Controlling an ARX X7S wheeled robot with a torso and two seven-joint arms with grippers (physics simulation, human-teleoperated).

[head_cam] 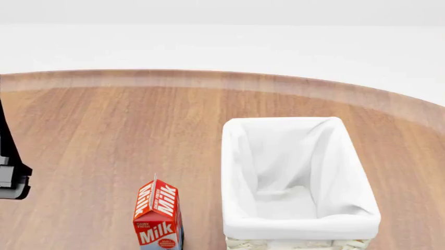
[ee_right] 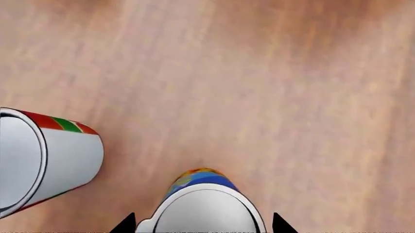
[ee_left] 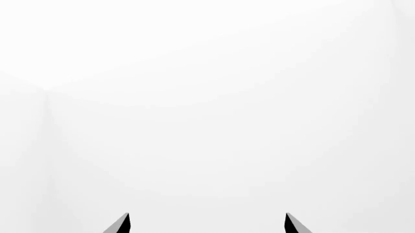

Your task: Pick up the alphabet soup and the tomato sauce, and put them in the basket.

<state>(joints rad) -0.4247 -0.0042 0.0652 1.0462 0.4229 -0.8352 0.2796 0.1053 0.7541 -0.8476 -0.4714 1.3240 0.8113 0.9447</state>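
Right claw (ee_right: pixel 202 224) open astride alphabet soup (ee_right: pixel 204 206), tomato sauce (ee_right: pixel 45 160) beside.

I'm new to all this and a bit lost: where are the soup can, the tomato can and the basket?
alphabet soup (ee_right: pixel 206 209): right wrist view, on its silver lid.
tomato sauce (ee_right: pixel 68 155): right wrist view, on its pale side.
basket (head_cam: pixel 303 224): head view, on the cloth-covered near rim.

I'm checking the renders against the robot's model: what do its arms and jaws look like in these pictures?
Little shows. In each wrist view only two pointed black fingertips enter from the picture's edge, with grey faces on the left gripper; the right gripper's tips look plain black. In the head view a dark, blocky piece of the left arm, black with grey panels, shows at the edge. No cables or markings are visible.
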